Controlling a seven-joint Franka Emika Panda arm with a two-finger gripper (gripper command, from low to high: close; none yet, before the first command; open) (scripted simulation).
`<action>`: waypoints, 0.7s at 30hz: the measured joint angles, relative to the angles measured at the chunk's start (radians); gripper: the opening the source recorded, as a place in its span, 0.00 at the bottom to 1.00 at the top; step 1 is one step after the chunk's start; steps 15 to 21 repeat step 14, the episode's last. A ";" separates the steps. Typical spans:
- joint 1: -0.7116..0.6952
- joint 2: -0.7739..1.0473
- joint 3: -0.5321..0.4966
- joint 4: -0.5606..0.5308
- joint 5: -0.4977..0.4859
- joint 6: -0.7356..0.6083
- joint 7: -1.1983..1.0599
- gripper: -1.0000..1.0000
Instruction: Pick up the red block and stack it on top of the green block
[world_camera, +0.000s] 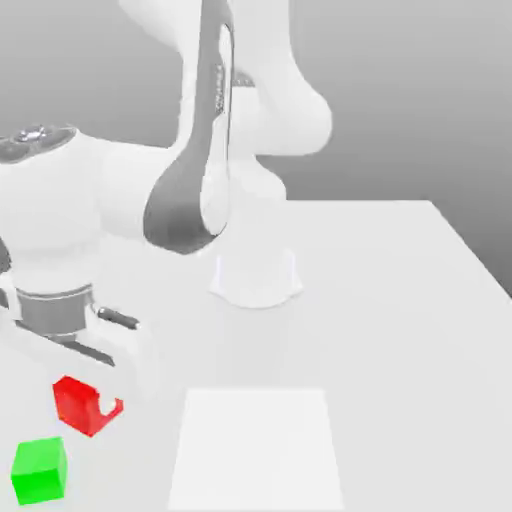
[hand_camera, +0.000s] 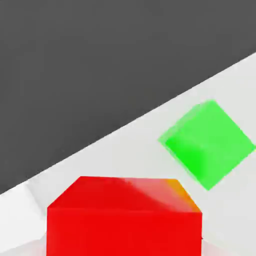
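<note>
The gripper (world_camera: 88, 385) is closed on the red block (world_camera: 82, 405), which it holds at the lower part of the exterior view's left side, clear of the white table (world_camera: 400, 330). The green block (world_camera: 40, 470) rests on the table just below and slightly to the exterior view's left of the red block; the two cubes are near each other but not touching, and the red block is not yet on top of the green one. From the exterior view the white arm (world_camera: 190, 190) can be seen rising from its round base (world_camera: 255, 278) and reaching across to the hand, and a paler rectangular patch (world_camera: 255, 450) lies on the tabletop to the exterior view's right of the blocks. The hand view supplies what the exterior view does not: the red block (hand_camera: 125, 215) seen close up directly beneath the camera, the green block (hand_camera: 207, 145) turned corner-on beside it, the table edge (hand_camera: 125, 132) running diagonally, and dark floor (hand_camera: 100, 60) beyond that edge.
</note>
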 joint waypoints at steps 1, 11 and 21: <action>-0.011 0.032 0.001 0.011 0.014 0.020 -0.009 0.00; -0.038 0.137 0.025 0.027 0.058 0.107 -0.038 1.00; -0.024 0.051 0.004 0.022 0.018 0.028 -0.010 1.00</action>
